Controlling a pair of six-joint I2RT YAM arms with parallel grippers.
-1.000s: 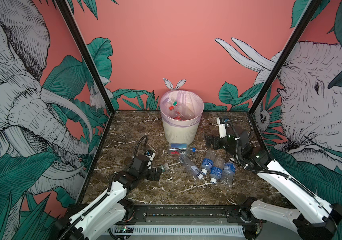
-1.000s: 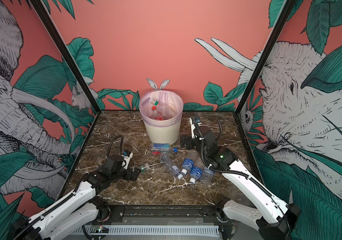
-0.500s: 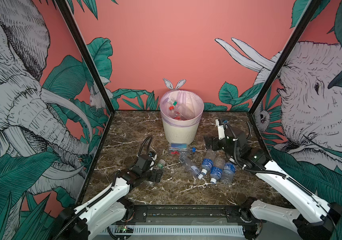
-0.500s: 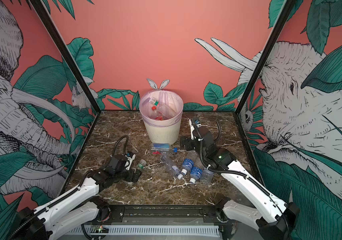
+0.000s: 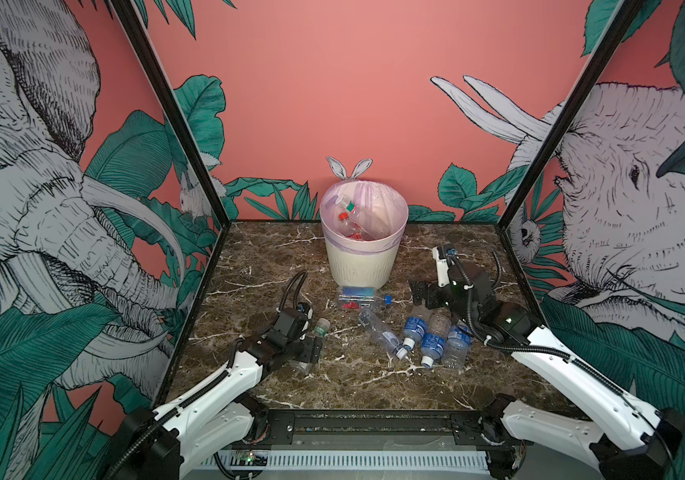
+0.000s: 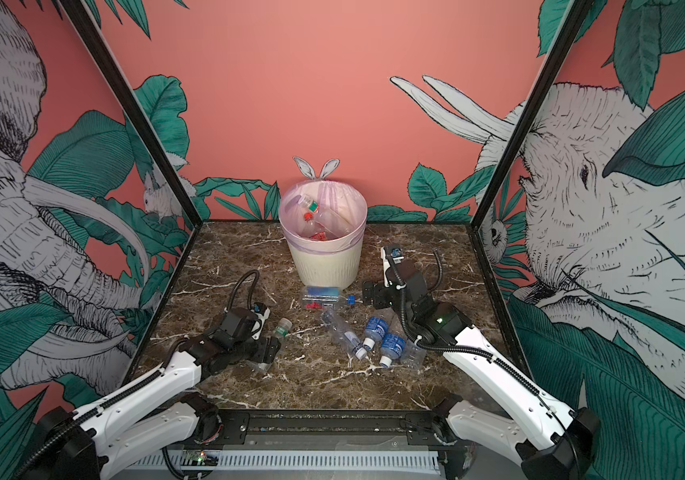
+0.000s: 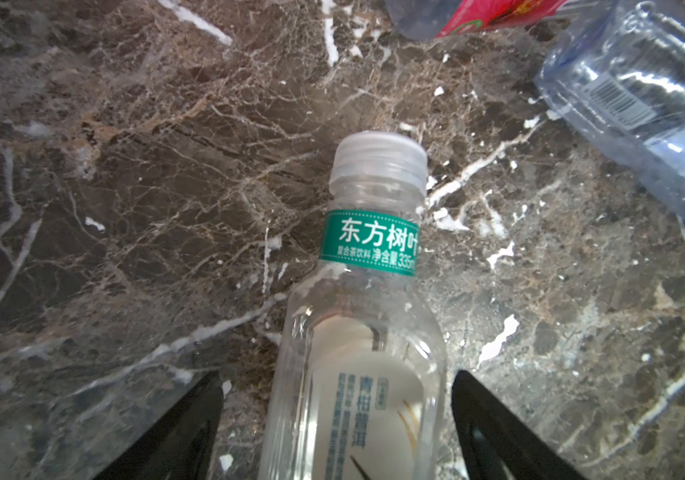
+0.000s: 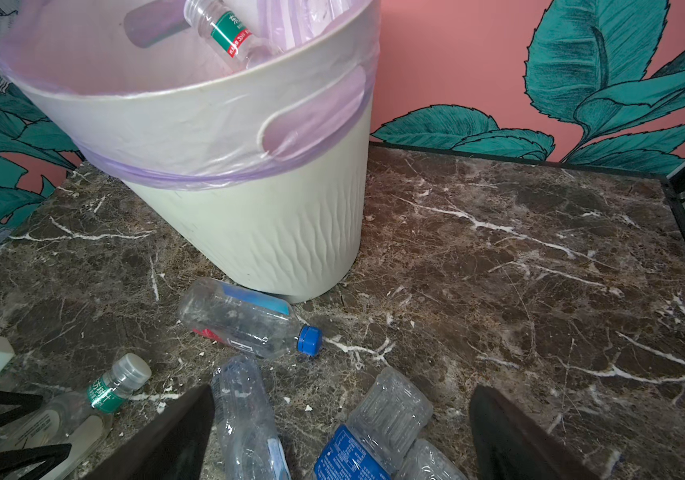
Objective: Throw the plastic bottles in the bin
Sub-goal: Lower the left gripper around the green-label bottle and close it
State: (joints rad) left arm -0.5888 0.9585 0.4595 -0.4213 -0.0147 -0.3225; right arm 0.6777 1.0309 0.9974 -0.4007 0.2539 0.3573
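The green-banded bottle (image 7: 357,332) is seen lying on its side on the marble tabletop (image 5: 353,382), on the left of the scene and well apart from the bin (image 5: 363,262), which stands at the back wall with several bottles already inside it. The left gripper (image 7: 334,374) is placed astride this bottle. In the left wrist view a black finger is shown on each side of the clear body, and a plain gap is left on one side. The other finger seems almost against the wall, though contact cannot be settled from this angle. The jaws are therefore taken as apart, with nothing held.

The bottle's long axis is lined up with the gripper's reach, and its cap is pointed away from the wrist, towards the back. The fingers are thus set across the bottle's width, and a squeeze followed by a lift is judged to be the next step.

The right gripper (image 8: 343,390) is held wide and empty over the blue-labelled bottles (image 5: 432,340). The left arm is clearly the nearer to the green-banded bottle.
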